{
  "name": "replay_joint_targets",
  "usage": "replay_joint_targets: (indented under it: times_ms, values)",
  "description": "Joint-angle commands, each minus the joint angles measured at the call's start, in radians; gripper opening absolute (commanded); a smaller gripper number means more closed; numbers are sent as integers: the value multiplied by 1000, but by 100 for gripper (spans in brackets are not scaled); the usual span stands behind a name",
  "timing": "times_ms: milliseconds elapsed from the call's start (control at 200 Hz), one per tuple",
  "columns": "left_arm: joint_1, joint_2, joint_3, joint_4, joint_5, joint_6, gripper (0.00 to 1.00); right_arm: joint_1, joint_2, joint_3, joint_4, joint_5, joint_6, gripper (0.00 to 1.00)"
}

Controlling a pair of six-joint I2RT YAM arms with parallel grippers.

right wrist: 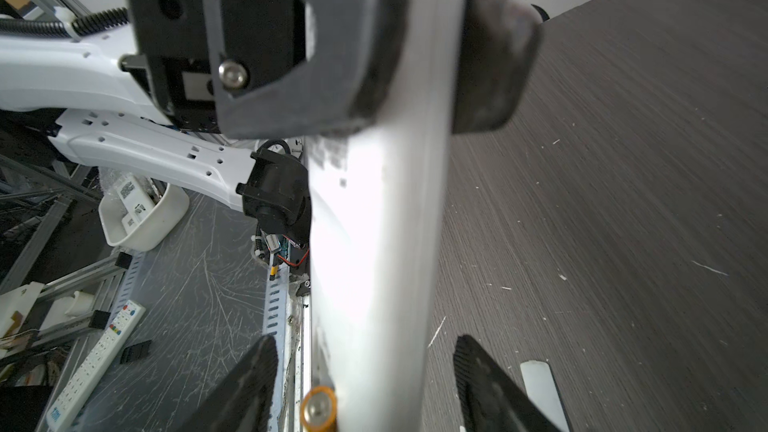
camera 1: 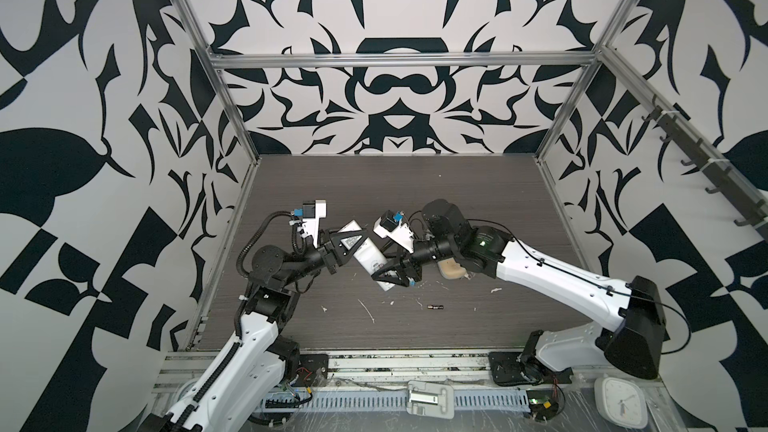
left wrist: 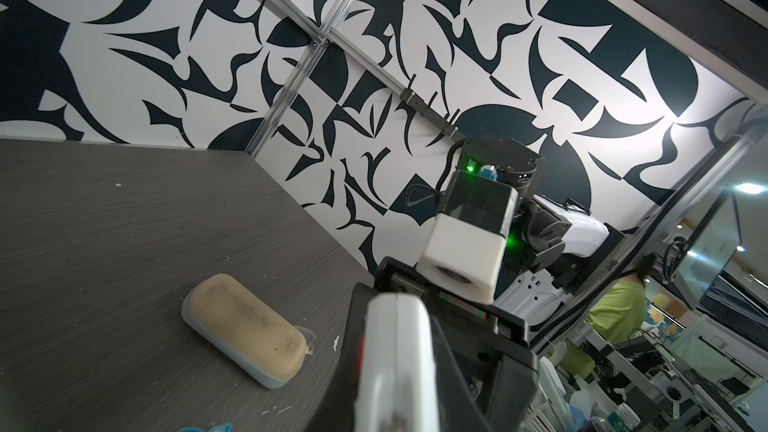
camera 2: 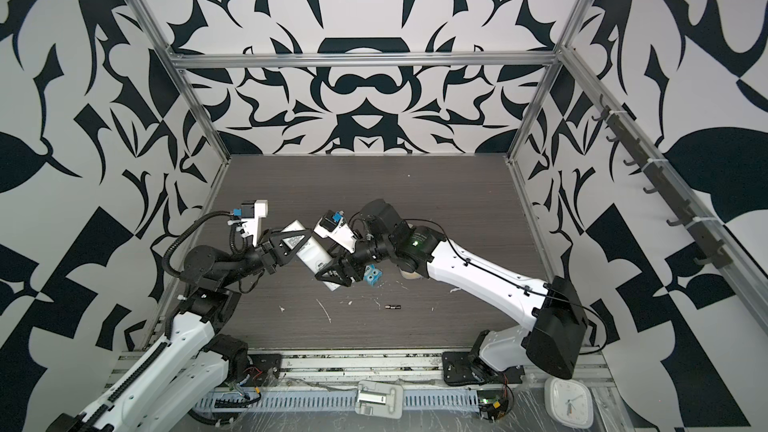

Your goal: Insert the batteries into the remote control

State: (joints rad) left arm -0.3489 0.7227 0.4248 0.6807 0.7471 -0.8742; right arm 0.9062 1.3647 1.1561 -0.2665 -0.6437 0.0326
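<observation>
Closest to the lens in the right wrist view is the remote control point(right wrist: 382, 222), a long white bar, blurred, running straight through the picture. Going from the left in both top views, the table point(camera 1: 374, 193) ends at a metal frame post and a patterned wall. My left arm bends close beside that edge.

My left gripper point(camera 1: 353, 243) is clamped tight across the remote's upper end, with a pad pressed on each broad face. From there the remote slants down to the right, lifted off the wood, and small buttons show through the finger frame. My right gripper point(camera 1: 380, 280) straddles the lower end with its jaws wide, a gap on each side.

A gold-rimmed battery point(right wrist: 318, 409) sits at the remote's edge there; I cannot tell whether it is seated. A second battery point(camera 1: 435, 307) lies loose nearer the front, among white scraps point(camera 1: 365, 309).

Just right of that gripper is a blue block point(camera 2: 372, 276), then a tan case point(camera 1: 451, 270) under my right arm. Behind all this, open wood runs to the back wall.
</observation>
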Motion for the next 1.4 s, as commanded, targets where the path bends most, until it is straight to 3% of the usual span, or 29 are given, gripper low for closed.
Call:
replay_joint_targets:
  times_ms: [0, 595, 1395]
  values:
    - [-2, -15, 33, -8, -15, 18, 0, -3, -77, 6, -54, 48, -55, 70]
    - [-2, -18, 33, 2, -11, 4, 0, -19, -93, 4, -126, 154, -105, 52]
    - [-1, -21, 25, 10, -15, -2, 0, -21, -52, -18, -45, 148, -74, 48]
